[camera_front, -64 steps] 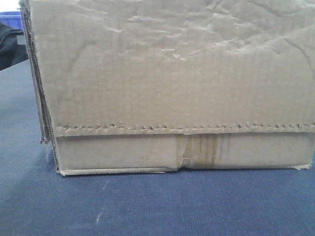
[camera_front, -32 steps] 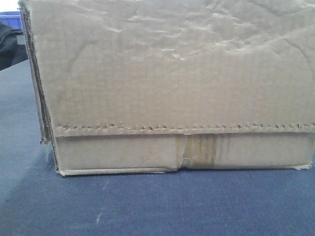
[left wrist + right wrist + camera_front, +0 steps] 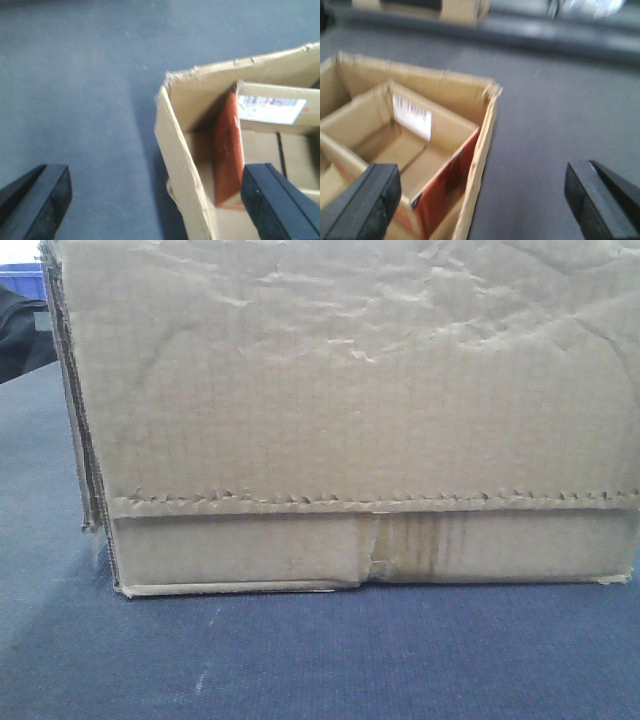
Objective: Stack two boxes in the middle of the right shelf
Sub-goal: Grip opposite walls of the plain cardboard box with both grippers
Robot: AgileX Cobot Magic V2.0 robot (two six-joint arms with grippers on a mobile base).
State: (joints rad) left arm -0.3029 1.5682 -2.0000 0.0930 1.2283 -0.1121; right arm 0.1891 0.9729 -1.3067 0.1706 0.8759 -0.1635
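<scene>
Evidently nothing is being moved since a second ago: the carton [image 3: 350,390] is being left on the table [image 3: 300,660], its walls straddled by the wide-spread left gripper [image 3: 155,200] and right gripper [image 3: 482,197], not yet lifted.

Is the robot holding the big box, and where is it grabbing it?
Nothing is held. The left gripper and right gripper are both wide open, each straddling a side wall of the big cardboard box.

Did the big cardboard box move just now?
No. The cardboard box keeps its place: its bottom edge lies just as far from the pale scratch on the blue surface.
</scene>
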